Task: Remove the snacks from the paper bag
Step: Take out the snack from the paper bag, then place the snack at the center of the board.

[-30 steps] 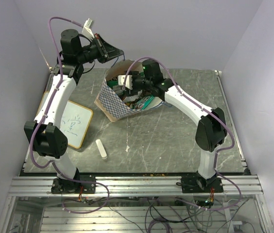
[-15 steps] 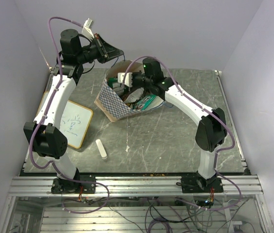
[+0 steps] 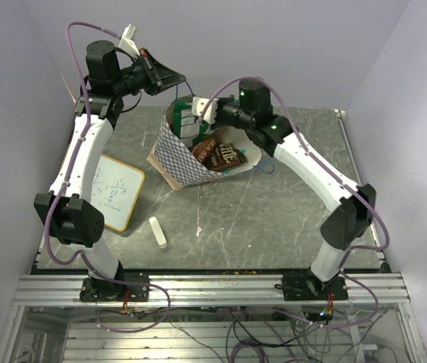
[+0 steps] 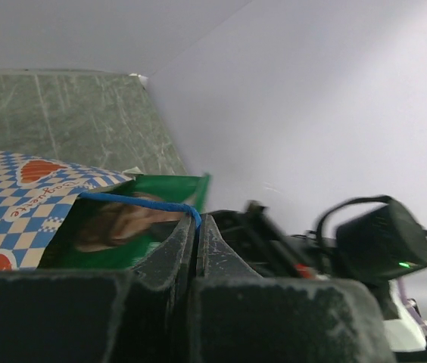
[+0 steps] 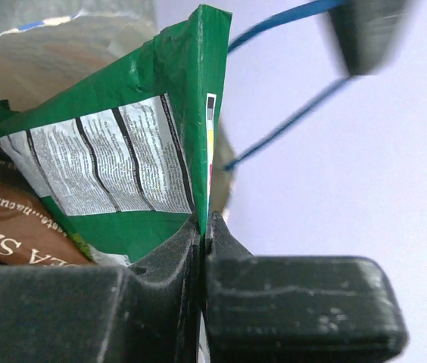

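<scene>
Pinching the bag open from above, that's the left side's job. Whiteboard (image 3: 119,193) lies flat at the table's (image 3: 289,219) 9 o'clock edge, white cylinder (image 3: 157,231) just to its 4 o'clock, both apart from the action and not task items.

Left gripper (image 4: 197,227) is raised high over the table's 11 o'clock corner, clenched on the thin blue cord handle (image 4: 134,201). The cord runs right into the closed jaws in the left wrist view. My read: it holds the handle up so the paper bag (image 3: 177,155) stays put and its mouth stays wide for the other arm.

The bag sits around 12 o'clock of the table centre, tipped, mouth facing toward 3 o'clock, with its chequered wall toward the arm bases.

Green packet (image 5: 123,174) is at the bag mouth, upper part poking above the rim, printed back side facing the right wrist camera. Right gripper (image 5: 204,227) reaches in from 3 o'clock and is clamped on the packet's sealed edge, jaws flat together on the thin seam. An edge pinch makes sense, since the glossy film is slippery and the body is puffy.

Brown chocolate packet (image 3: 227,155) lies in the bag's mouth at 4 o'clock of the green one, not yet taken out.

Step in hand, as I judge it: lifting green out; task looks early, nothing visible outside the bag.
</scene>
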Tool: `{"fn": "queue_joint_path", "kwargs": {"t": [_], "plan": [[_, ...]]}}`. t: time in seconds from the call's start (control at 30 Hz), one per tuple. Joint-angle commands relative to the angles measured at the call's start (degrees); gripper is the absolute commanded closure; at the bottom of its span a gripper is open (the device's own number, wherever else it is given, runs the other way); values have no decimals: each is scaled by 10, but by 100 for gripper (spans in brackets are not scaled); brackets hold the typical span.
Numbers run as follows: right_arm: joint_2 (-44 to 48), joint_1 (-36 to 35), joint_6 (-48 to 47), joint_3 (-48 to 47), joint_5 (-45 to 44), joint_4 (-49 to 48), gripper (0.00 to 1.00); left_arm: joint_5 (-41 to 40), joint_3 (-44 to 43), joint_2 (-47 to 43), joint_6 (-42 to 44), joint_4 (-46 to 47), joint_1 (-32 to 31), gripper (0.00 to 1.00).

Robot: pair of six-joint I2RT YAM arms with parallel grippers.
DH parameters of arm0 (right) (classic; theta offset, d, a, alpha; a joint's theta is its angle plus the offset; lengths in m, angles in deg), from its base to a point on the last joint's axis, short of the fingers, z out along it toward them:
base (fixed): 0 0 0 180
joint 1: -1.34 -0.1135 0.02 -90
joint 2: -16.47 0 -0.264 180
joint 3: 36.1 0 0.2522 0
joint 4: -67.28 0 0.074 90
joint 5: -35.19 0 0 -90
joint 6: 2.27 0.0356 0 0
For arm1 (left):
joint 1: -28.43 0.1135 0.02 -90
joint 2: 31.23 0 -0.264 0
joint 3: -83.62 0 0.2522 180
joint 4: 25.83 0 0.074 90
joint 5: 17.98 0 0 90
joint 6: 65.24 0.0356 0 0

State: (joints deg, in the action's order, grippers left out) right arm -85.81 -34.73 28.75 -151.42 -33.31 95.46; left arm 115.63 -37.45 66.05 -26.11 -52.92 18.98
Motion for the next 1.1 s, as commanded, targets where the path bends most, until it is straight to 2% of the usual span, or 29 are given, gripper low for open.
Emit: {"fn": "queue_joint_path", "kwargs": {"t": [0.0, 0.3, 0.5, 0.67, 0.77, 0.87, 0.97, 1.07], "plan": [[80, -5, 31, -30, -54, -11, 100, -8, -34, -26, 15, -8, 12, 93], [227, -6, 147, -43, -154, 74, 100, -23, -30, -28, 19, -26, 16, 93], [316, -6, 206, -12, -300, 104, 100, -34, -39, -33, 39, -58, 17, 93], [347, -5, 175, 29, -446, 93, 100, -29, -36, -36, 52, -75, 18, 93], [351, 6, 125, 71, -509, 57, 100, -27, -53, -29, 80, -113, 23, 93], [341, 68, 102, 132, -492, 14, 100, -27, -37, -32, 68, -103, 23, 93], [327, 176, 156, 191, -412, -44, 100, -19, 19, -48, 14, -36, 23, 93], [299, 237, 182, 263, -360, -135, 100, -20, 42, -55, 0, -8, 23, 93]]}}
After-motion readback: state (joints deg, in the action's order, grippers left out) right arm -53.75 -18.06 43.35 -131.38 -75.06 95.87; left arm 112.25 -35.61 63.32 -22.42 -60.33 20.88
